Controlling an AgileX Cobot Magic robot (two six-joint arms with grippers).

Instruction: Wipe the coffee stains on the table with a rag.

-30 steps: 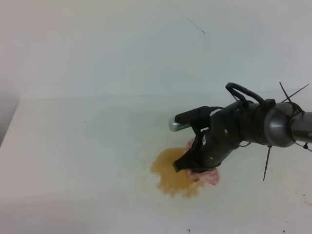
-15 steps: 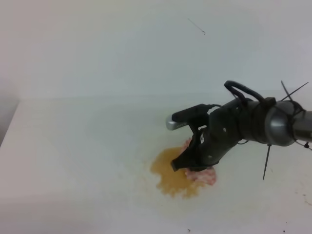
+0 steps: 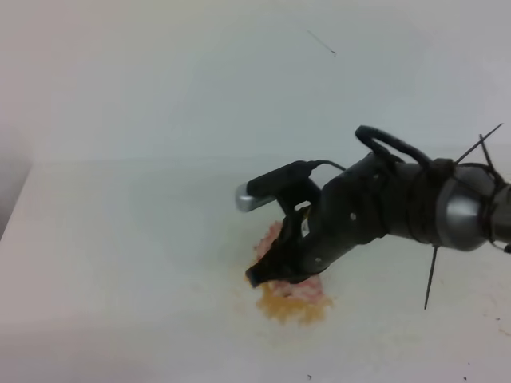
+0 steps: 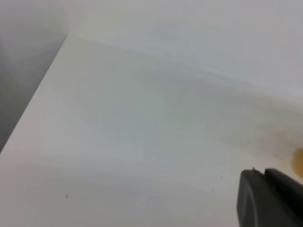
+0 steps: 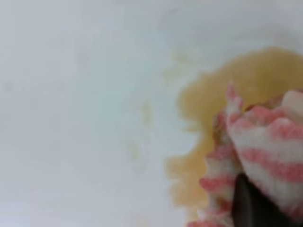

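The coffee stains (image 3: 292, 307) show as a tan blotch on the white table (image 3: 120, 239), partly covered by my right arm. My right gripper (image 3: 267, 274) is shut on the rag (image 3: 273, 236), a pink-and-white striped wad pressed down on the blotch. The right wrist view shows the rag (image 5: 258, 142) lying over the wet stain (image 5: 222, 90), with one dark finger (image 5: 253, 208) under the cloth and faint brown streaks to the left of the blotch. In the left wrist view the dark fingertips of my left gripper (image 4: 270, 198) show at the bottom right, close together.
A white wall rises behind the table. The table's left edge (image 4: 33, 104) drops off to a grey gap. Cable ties and a looped cable stick out from the right arm (image 3: 447, 207).
My right gripper has slid left and slightly forward with the rag across the blotch. The visible stain is smaller, with only its lower part still showing.
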